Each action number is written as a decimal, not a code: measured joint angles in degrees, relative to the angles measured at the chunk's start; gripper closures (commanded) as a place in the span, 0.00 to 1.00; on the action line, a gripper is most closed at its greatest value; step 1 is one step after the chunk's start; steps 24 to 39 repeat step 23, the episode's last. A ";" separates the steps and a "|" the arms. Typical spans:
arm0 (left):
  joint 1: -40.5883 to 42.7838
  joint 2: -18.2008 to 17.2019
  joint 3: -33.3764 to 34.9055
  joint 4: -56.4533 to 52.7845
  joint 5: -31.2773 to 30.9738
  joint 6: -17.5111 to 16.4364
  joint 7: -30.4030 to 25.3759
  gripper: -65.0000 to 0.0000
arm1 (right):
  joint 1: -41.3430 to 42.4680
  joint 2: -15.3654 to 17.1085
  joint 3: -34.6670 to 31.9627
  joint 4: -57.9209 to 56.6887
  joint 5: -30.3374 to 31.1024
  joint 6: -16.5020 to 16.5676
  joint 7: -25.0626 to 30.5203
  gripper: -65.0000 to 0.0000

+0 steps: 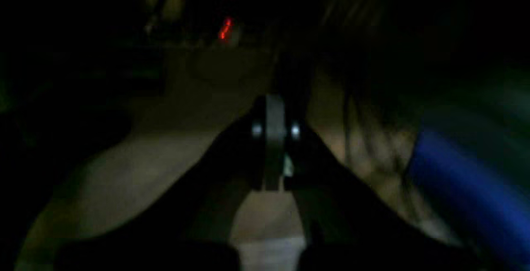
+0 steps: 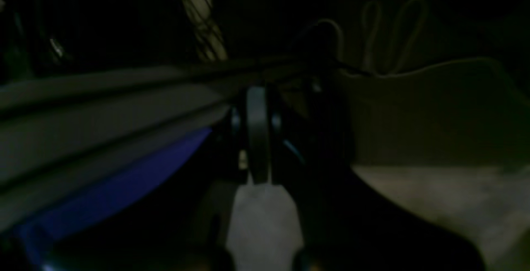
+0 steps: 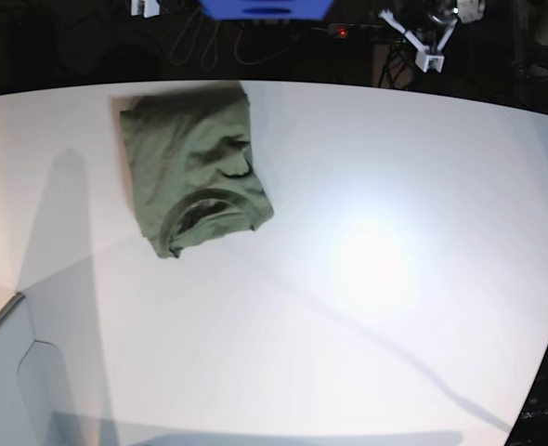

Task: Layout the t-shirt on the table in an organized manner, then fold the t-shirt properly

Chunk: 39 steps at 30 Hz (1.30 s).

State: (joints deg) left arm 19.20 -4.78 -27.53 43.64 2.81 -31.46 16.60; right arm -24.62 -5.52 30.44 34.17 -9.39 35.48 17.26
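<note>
- The plain olive-green short-sleeved cotton t-shirt (image 3: 197, 167) is lying folded into a compact, roughly square bundle on the far left part of the large, smooth matte white table (image 3: 376, 269), close to its far curved edge.
- Its ribbed round collar is facing up, sitting toward the near edge of the bundle.
- The left gripper is showing at the top edge of the base view, and nothing is touching the shirt there.
- The left gripper (image 1: 274, 138) is showing in its own dark wrist view with its jaws pressed together and no cloth between them.
- The right gripper (image 2: 257, 134) is likewise sitting with its jaws closed tight on nothing, in an equally dim view.
- A blurred blue shape (image 1: 468, 188) is showing at the right of the left wrist view.
</note>
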 measured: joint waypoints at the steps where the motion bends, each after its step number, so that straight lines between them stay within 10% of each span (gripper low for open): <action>1: -2.19 -0.44 -0.02 -5.53 -1.09 -0.15 -4.42 1.00 | 1.73 0.96 -1.70 -5.03 0.70 -2.62 3.52 1.00; 9: -14.25 -2.64 5.66 -36.61 3.61 0.87 -19.96 1.00 | 10.47 7.56 -21.24 -28.96 0.61 -33.70 17.51 1.00; 15: -15.89 -0.07 8.55 -37.18 4.04 12.87 -22.18 1.00 | 15.26 6.43 -24.24 -32.68 0.02 -55.52 13.79 1.00; 39: -15.30 1.60 8.55 -37.53 4.24 12.83 -21.59 1.00 | 15.85 6.64 -24.24 -32.83 0.26 -56.81 10.23 1.00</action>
